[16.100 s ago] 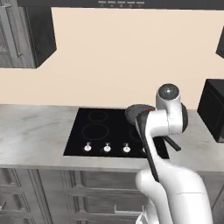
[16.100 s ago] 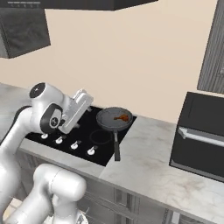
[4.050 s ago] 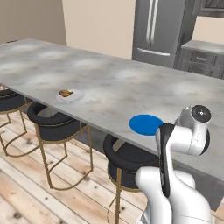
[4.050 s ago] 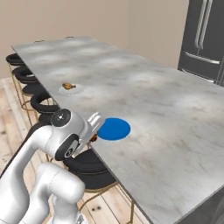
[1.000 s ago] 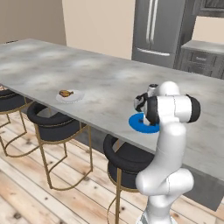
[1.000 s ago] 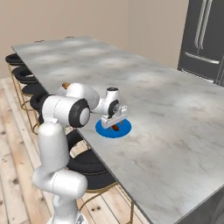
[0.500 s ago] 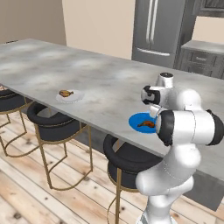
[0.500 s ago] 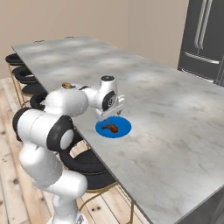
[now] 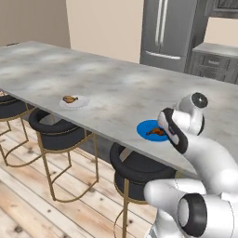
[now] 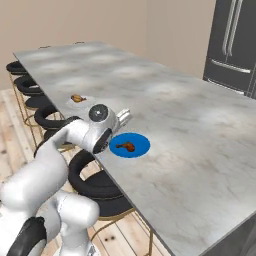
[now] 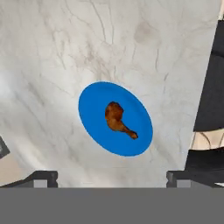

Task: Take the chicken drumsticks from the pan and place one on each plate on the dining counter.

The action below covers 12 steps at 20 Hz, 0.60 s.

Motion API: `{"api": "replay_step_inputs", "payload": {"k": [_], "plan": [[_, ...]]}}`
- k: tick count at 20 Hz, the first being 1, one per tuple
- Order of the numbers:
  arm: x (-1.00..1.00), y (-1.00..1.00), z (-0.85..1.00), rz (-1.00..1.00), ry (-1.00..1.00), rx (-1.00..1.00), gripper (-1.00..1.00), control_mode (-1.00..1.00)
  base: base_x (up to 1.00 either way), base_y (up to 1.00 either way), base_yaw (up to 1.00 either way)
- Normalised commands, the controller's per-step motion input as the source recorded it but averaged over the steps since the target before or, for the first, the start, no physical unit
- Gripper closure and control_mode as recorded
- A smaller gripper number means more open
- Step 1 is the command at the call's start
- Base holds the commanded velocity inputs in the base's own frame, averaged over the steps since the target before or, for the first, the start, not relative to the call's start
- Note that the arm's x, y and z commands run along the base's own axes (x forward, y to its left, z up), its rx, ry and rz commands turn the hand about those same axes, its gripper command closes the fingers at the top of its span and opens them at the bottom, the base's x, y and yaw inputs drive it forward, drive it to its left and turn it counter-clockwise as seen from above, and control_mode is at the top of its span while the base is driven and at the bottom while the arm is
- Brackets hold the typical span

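Long slab of light grey marbled dining counter [image 9: 107,88] running from near right to far left, with dark round stools [image 9: 53,125] on gold legs tucked along its near edge over a pale wood floor [image 9: 42,209].

Bright blue plate [image 11: 115,118] lying flat close to the counter's near edge, carrying one golden-brown drumstick [image 11: 117,118] roughly at its centre, plump end toward the top of the hand view, thin bone end pointing down and to the right there. Same blue plate [image 9: 152,130] partly covered on its right side by the white arm in the left base view; seen whole [image 10: 129,145] in the right base view, drumstick [image 10: 125,146] resting on it.

Farther left along the counter, well apart from the blue one, a white plate [image 9: 74,102] with the other drumstick [image 9: 69,98] on it; small and far in the right base view [image 10: 77,99].

Gripper [image 11: 111,177] held above the blue plate, apart from plate and meat, looking down on them. Jaws spread wide, each dark fingertip [image 11: 41,177] sitting near its own lower corner of the hand view, nothing between them. In the right base view, gripper [image 10: 123,118] sticking out from the bent wrist just left of the blue plate.

Dark steel fridge [image 9: 165,32] against the far wall, dark grey cabinets [image 9: 214,60] to its right.
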Motion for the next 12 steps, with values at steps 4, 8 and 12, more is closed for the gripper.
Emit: {"api": "replay_step_inputs", "payload": {"k": [4,8,12], "plan": [[-1.0,0.25,0.0,0.0,-0.64,0.0,-1.0,-1.0,0.0,0.0,0.0],[-1.0,0.26,0.0,0.0,-0.44,-0.02,-1.0,-1.0,0.0,0.0,0.0],[-1.0,0.32,-0.01,0.0,-0.14,-0.08,-1.0,-1.0,0.0,0.0,0.0]]}}
